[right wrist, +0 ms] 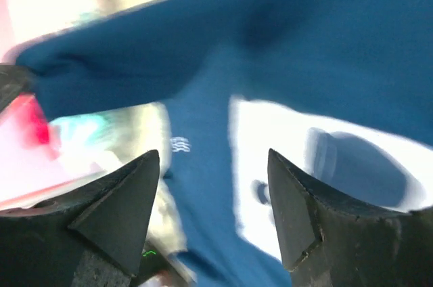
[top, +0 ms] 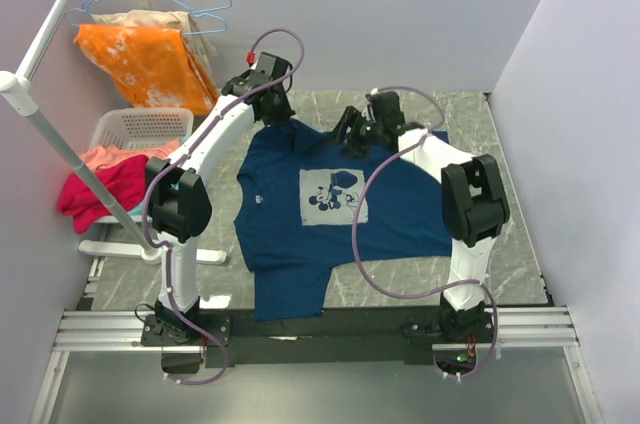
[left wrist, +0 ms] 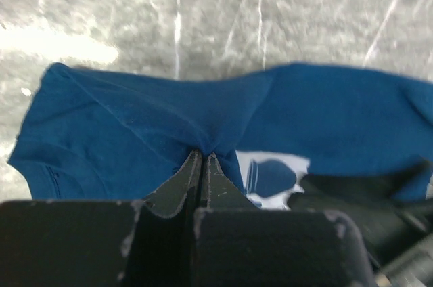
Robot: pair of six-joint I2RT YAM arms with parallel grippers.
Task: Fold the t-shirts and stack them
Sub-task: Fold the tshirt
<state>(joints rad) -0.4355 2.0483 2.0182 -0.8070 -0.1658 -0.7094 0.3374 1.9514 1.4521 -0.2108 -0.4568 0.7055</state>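
Grey marbled table [top: 510, 244] fills the overhead view, with pale walls around it. A navy t-shirt [top: 290, 274] lies spread on the table, its pale square print [top: 335, 194] facing up. The left gripper [top: 270, 109] sits at the cloth edge beyond the print and to its left. The right gripper [top: 355, 134] hangs just past the print's far edge. Well to the left of the print, off the table, a white basket [top: 140, 126] holds pink and red cloth, and an orange garment [top: 150, 64] hangs above it.

In the left wrist view, the fingers [left wrist: 193, 179] are clenched on a pinch of navy fabric. Creases fan out from the nip, and a corner of the print shows just to its right. The cloth gives wherever it is drawn, so it is soft and light. It will likely sag and bunch unless it is held at two spread points.

In the right wrist view, which is blurred, the fingers [right wrist: 122, 199] stand wide apart with nothing between them, above navy cloth. The print lies below and to the right. Judging from this, the best grip is a hem or seam edge level with the left claw's hold, on the other side of the print. A shallow pinch should take one layer only. The print itself is a poor place to grab, since pulling there would pucker the middle.
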